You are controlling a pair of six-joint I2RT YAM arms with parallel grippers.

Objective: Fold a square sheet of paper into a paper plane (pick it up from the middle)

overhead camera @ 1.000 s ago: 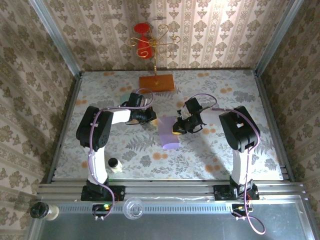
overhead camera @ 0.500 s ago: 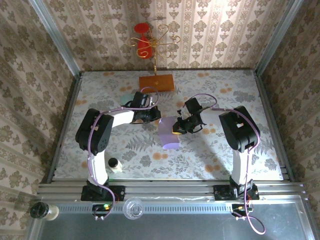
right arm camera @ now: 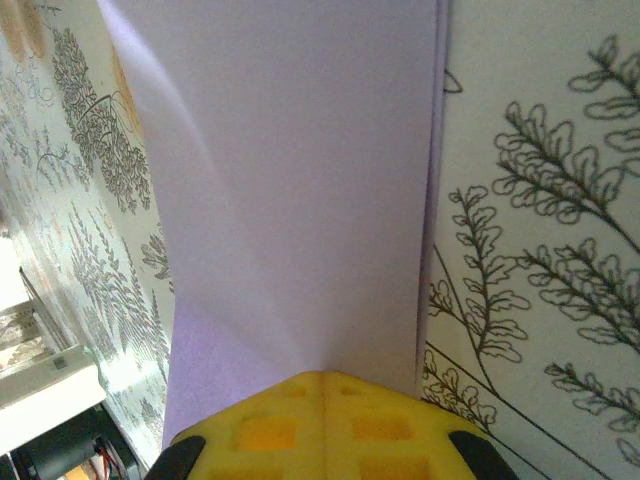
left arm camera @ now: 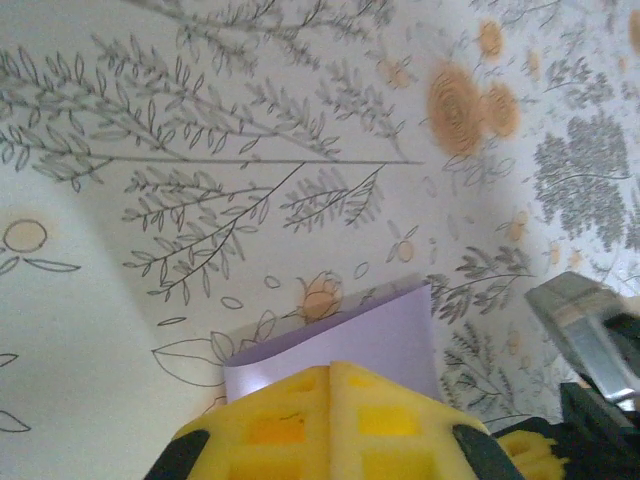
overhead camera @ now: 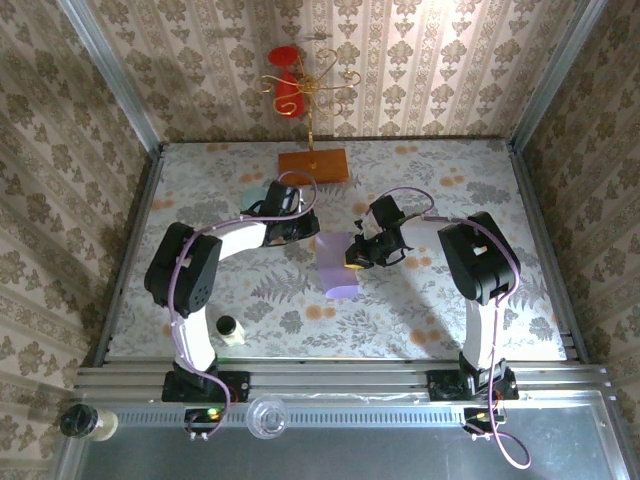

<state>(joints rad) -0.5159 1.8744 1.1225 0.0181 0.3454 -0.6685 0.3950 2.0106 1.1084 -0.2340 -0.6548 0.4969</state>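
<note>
Left gripper (overhead camera: 310, 229) is one of two. Its yellow, hollow-celled fingertips (left arm camera: 300, 415) are pressed together with no gap, at the far left corner of the one square sheet of paper (overhead camera: 337, 270). The left wrist view has the paper's edge running under those tips, but I cannot tell whether it is pinched between them.

The sheet is thin, smooth, pale lilac paper, folded over into a long narrow strip. It lies near the middle of the tabletop (overhead camera: 450, 300), which has a floral print of grey leaves and orange blooms.

At the strip's right edge is the right gripper (overhead camera: 352, 257), its yellow tips also fully together. In the right wrist view the paper rises to them, and soft creases meet at the seam, so it grips the sheet there.

Near the left arm's base stands one small pale bottle (overhead camera: 228, 329) with a dark cap. One pale teal cup (overhead camera: 251, 191) peeks out behind the left arm. Farther back lies one flat, rectangular, orange-brown wooden board (overhead camera: 313, 165), bearing one curly gold wire stand (overhead camera: 312, 92).
</note>
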